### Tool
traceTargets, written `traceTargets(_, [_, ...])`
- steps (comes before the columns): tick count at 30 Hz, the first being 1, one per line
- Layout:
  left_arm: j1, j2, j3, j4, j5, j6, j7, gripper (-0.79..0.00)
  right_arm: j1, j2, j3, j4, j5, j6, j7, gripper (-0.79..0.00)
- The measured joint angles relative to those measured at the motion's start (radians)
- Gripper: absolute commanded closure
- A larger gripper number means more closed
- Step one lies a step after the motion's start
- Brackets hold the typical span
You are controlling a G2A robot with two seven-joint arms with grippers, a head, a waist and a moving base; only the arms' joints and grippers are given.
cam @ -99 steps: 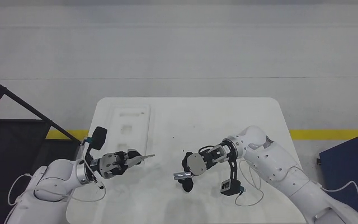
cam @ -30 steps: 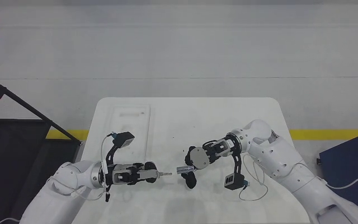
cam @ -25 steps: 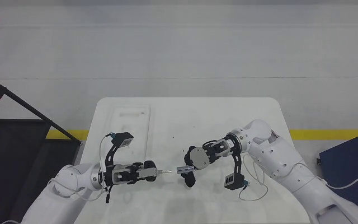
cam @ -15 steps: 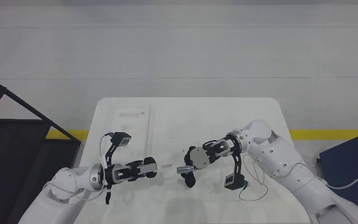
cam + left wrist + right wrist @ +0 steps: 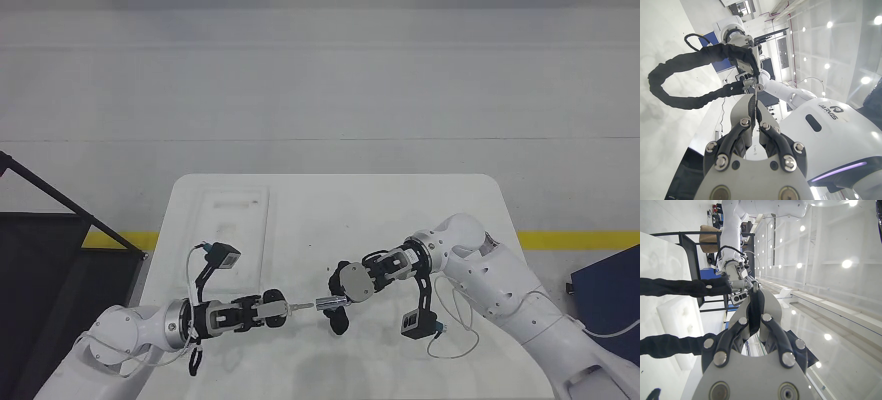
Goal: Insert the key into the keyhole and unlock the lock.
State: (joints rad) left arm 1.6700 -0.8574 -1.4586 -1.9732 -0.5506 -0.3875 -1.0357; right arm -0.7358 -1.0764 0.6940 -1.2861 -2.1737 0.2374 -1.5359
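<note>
Left gripper (image 5: 754,100) advances the key (image 5: 755,94) to the lock (image 5: 749,82).
Pinched by that gripper, the key points straight ahead of its fingertips, tip at the keyhole (image 5: 759,87); right gripper (image 5: 754,292) clamps the lock.

A: Class of premises?

B: Robotics lab or test hall, judging by the fittings. White tabletop (image 5: 420,200) set on a bare, pale grey floor (image 5: 320,80), with a yellow marking line (image 5: 580,240) running past.

A: Overhead?

B: High white gridded ceiling (image 5: 838,47) with rows of round spotlights (image 5: 829,24); red pipework (image 5: 790,24) along one side.

A: Further evidence?

B: Blue partition panel (image 5: 612,290) off one corner of the tabletop, black screen panel (image 5: 40,270) at the opposite side. Black metal frame (image 5: 682,239) beside the tabletop, white foam tray (image 5: 232,215) on it. Woven seat (image 5: 709,237) behind the frame; type unclear.
</note>
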Motion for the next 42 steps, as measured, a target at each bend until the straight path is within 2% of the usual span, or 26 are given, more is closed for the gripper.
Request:
traceTargets(25, [0.000,0.000,0.000,0.000,0.001,-0.002,0.000,0.000,0.000,0.000,0.000,0.000,0.000,0.000,0.000,0.000])
traceTargets(42, [0.023,-0.004,-0.014,-0.038,-0.019,0.062,0.011,0.000,0.000,0.000,0.000,0.000,0.000,0.000,0.000,0.000])
